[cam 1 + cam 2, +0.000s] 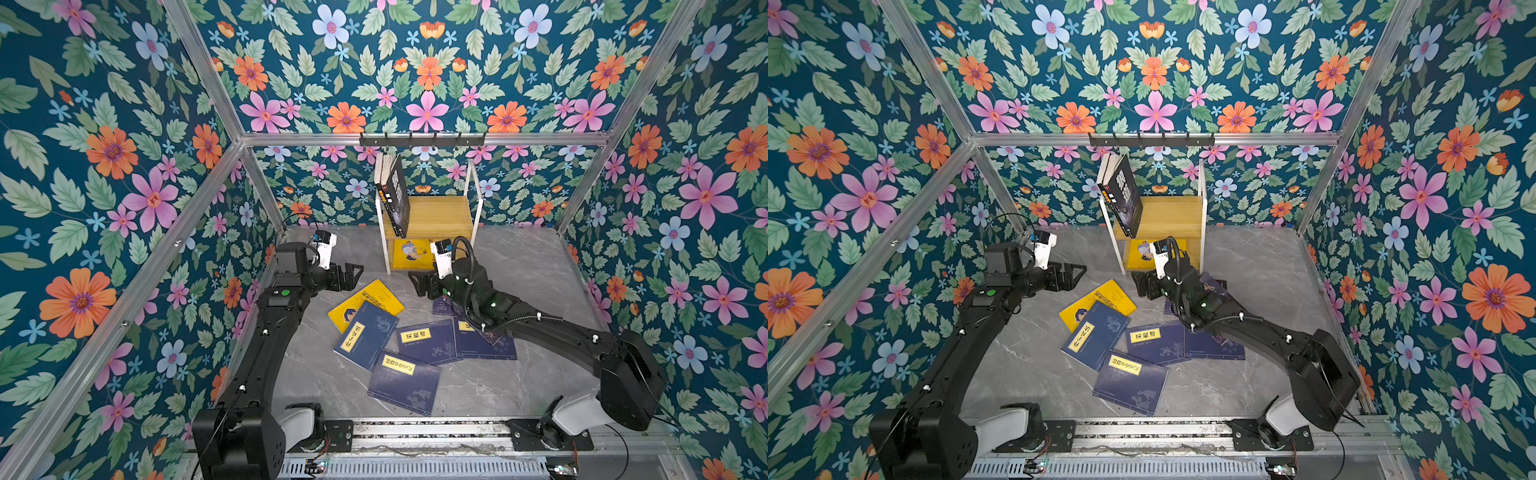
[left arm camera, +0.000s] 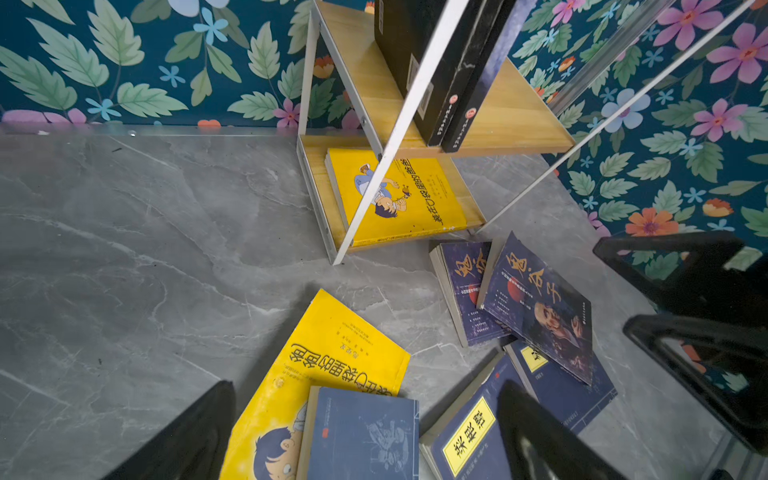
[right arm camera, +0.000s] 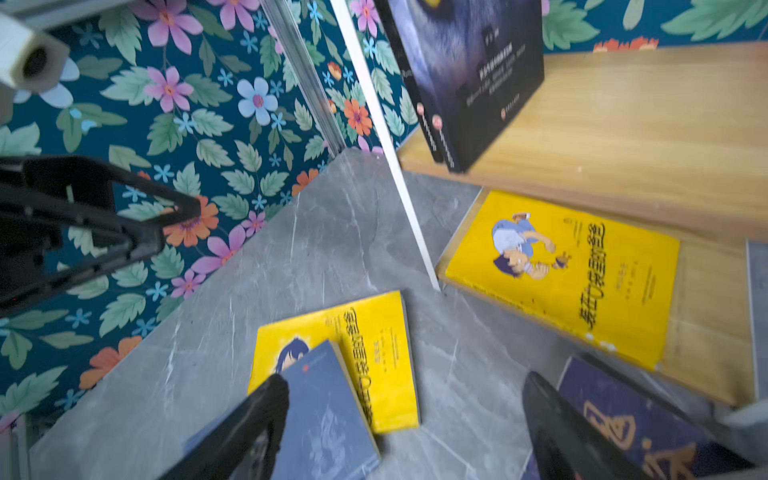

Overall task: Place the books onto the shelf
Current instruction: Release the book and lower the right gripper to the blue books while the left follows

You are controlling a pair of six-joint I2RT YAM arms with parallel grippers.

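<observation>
Both of your hands hang over the bench (image 1: 316,374) with nothing in them. The left hand (image 1: 353,276) has its jaws spread wide, and so has the right hand (image 1: 417,284) (its wrist view shows the two fingers well apart, with only bench and book covers between them). The hands face each other, tips near but not touching.

The shelf (image 1: 440,214) stands just beyond the right hand, farther from the left one. On its upper board at least two black books (image 1: 397,195) stand tilted against the white frame, on the end toward your left hand. On the lower board one yellow book (image 1: 409,253) lies flat, close behind the right hand.

Under the gap between the hands a second yellow book (image 1: 376,297) lies on the bench, with a navy book (image 1: 365,334) overlapping its corner. Three more navy books (image 1: 428,340) (image 1: 405,380) (image 1: 484,345) lie back toward the arm bases. Beneath the right wrist, two purple-blue portrait books (image 2: 540,307) overlap each other.
</observation>
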